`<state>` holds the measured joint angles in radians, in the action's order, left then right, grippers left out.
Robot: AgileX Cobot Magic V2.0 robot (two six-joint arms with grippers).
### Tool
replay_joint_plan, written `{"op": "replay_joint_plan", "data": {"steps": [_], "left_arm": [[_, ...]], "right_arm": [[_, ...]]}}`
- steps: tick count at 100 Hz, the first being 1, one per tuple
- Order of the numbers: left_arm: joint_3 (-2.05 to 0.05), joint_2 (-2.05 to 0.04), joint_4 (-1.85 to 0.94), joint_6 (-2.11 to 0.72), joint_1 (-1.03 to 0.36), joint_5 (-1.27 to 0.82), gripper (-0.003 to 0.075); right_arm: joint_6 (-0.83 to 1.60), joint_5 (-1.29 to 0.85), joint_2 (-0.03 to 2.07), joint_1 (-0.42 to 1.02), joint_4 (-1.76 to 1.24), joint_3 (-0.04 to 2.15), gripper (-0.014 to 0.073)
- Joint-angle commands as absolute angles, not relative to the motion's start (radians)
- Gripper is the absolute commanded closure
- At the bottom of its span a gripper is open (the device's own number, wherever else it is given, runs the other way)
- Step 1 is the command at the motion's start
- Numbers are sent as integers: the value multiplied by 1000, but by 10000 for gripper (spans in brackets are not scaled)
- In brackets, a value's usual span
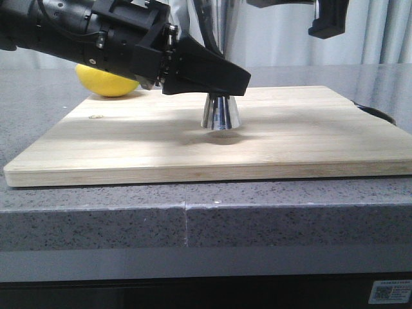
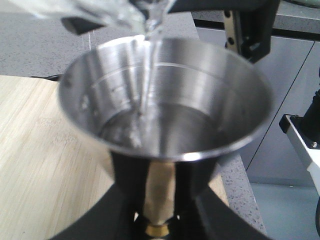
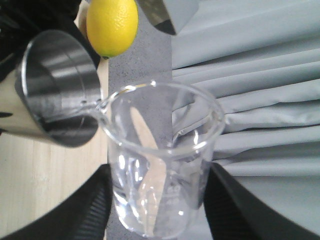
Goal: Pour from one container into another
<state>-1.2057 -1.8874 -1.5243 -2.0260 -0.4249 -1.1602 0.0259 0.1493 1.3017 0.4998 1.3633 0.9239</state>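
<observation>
While tipped in right claw, beaker — lip over jigger

jigger upper cup: partly hidden in the front view behind the left gripper.
jigger lower cone: hidden beneath the upper cup in the left wrist view.
beaker: blurred and cut off in the left wrist view; not visible in the front view.
lemon: partly covered by the left arm.
right gripper: only 2 dark, blurred fingers are seen.

Probably a kitchen: speckled stone counter, wooden cutting board, lemon.
</observation>
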Motion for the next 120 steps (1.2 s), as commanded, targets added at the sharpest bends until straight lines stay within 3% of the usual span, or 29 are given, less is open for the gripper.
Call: {"op": "replay_joint_plan", "data": {"steps": [1, 120], "left_arm": [[-1234, -1828, -1592, -2026, -431, -1250, 731], [-1234, -1828, -1592, -2026, -431, -1250, 731]], "right_arm": [[25, 160, 1262, 500, 1364, 961, 275], [25, 150, 1262, 501, 1434, 978, 275]]}}
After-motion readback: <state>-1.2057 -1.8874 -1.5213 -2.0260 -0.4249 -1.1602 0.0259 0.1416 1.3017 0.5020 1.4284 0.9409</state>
